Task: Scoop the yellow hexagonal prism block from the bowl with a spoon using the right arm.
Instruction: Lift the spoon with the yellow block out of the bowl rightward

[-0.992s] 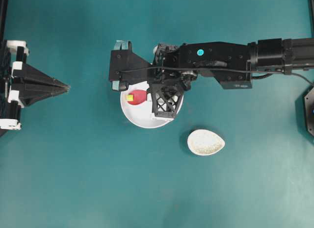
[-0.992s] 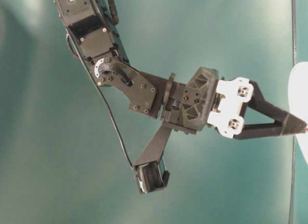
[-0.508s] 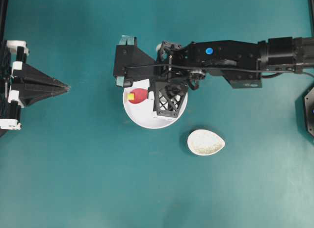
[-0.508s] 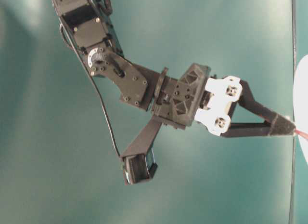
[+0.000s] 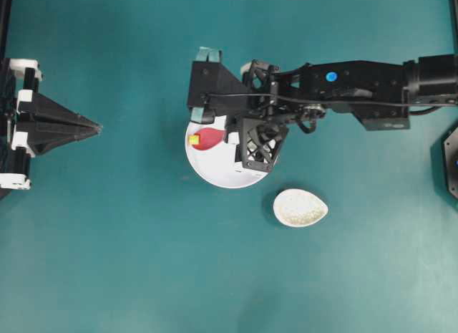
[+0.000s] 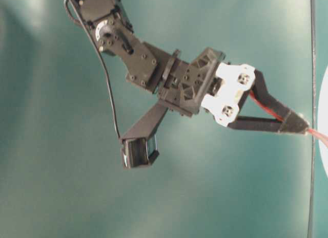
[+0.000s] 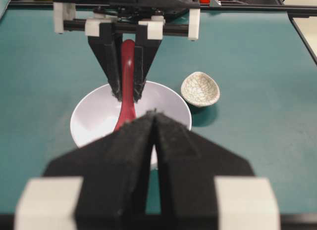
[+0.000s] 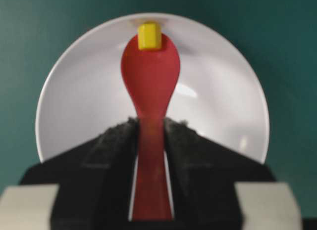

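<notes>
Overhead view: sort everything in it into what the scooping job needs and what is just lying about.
Needed: right gripper shut on the spoon; yellow block at the scoop's tip; white bowl.
Lying about: speckled spoon rest; left gripper, shut, apart from the bowl.

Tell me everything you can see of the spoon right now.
The spoon is glossy pink-red, looks ceramic or plastic, with an oval scoop and a long, curved handle. The right gripper is shut on the handle, holding the scoop over the white bowl, its tip near the far rim. The yellow block sits at the scoop's tip, on or against its front edge. Whether the scoop touches the bowl cannot be told.
</notes>
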{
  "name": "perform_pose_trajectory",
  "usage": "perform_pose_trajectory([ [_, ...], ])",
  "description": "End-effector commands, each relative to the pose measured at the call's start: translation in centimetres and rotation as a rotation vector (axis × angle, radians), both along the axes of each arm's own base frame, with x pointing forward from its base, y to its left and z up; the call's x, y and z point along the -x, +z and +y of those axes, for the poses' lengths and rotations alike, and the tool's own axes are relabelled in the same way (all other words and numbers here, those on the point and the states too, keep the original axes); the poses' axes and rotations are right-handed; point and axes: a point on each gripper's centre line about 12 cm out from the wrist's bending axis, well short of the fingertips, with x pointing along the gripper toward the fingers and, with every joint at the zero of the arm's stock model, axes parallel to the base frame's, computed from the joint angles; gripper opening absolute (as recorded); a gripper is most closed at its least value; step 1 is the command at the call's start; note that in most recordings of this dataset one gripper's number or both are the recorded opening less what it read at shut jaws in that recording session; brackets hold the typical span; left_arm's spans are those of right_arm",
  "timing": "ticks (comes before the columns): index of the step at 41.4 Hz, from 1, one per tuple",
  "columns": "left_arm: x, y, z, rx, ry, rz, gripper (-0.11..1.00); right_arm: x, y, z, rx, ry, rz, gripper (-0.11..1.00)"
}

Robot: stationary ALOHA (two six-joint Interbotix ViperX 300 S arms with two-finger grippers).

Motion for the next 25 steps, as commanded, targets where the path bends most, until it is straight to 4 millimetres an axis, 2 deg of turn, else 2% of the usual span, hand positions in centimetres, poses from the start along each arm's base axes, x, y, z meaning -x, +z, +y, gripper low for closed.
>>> perform_pose_trajectory([
  [1,-0.3,0.7,0.0,-0.002,0.001,-0.025,-0.01,0.3,2.0,0.0,0.0,-0.007,-0.068,0.24],
  [25,-0.3,0.7,0.0,0.0,0.001,-0.025,-0.01,2.4,2.1,0.5,0.013,-0.006,-0.245,0.24],
])
